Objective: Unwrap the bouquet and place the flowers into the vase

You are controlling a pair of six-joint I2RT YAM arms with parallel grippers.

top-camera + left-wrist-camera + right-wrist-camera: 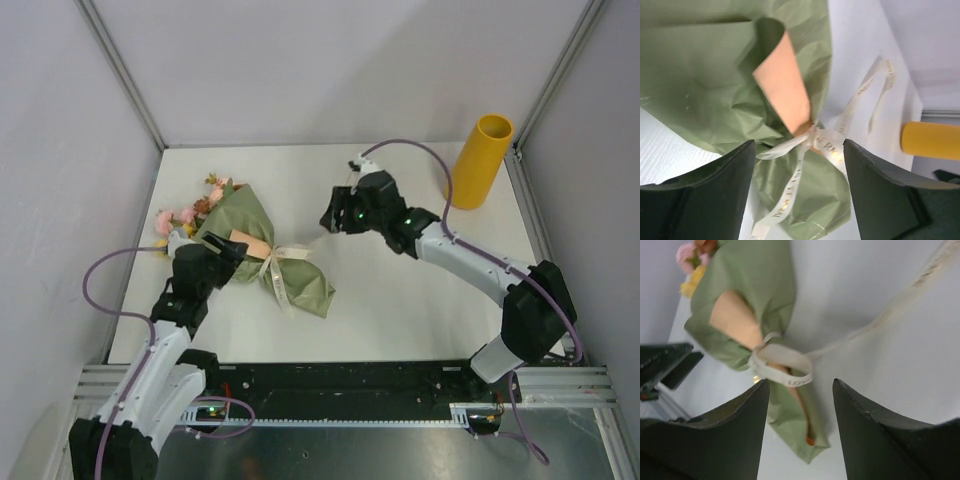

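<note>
The bouquet (262,250) lies on the white table, wrapped in olive-green paper with a peach inner fold. Its pink and yellow flowers (192,212) point to the back left. A cream ribbon (280,268) is tied around the waist, and its tails trail loose. My left gripper (234,249) is open at the bouquet's left side. In the left wrist view the ribbon knot (812,140) and the green paper (700,75) lie just ahead of the open left gripper (799,165). My right gripper (330,220) hovers open to the bouquet's right, holding nothing. The right wrist view shows the ribbon loop (782,365) ahead of the right gripper (801,395). The mustard-yellow vase (483,160) stands at the back right.
Grey walls with metal corner posts (120,70) close in the table at the left, back and right. The black rail (340,385) with the arm bases runs along the near edge. A purple cable (445,180) loops from the right arm close to the vase.
</note>
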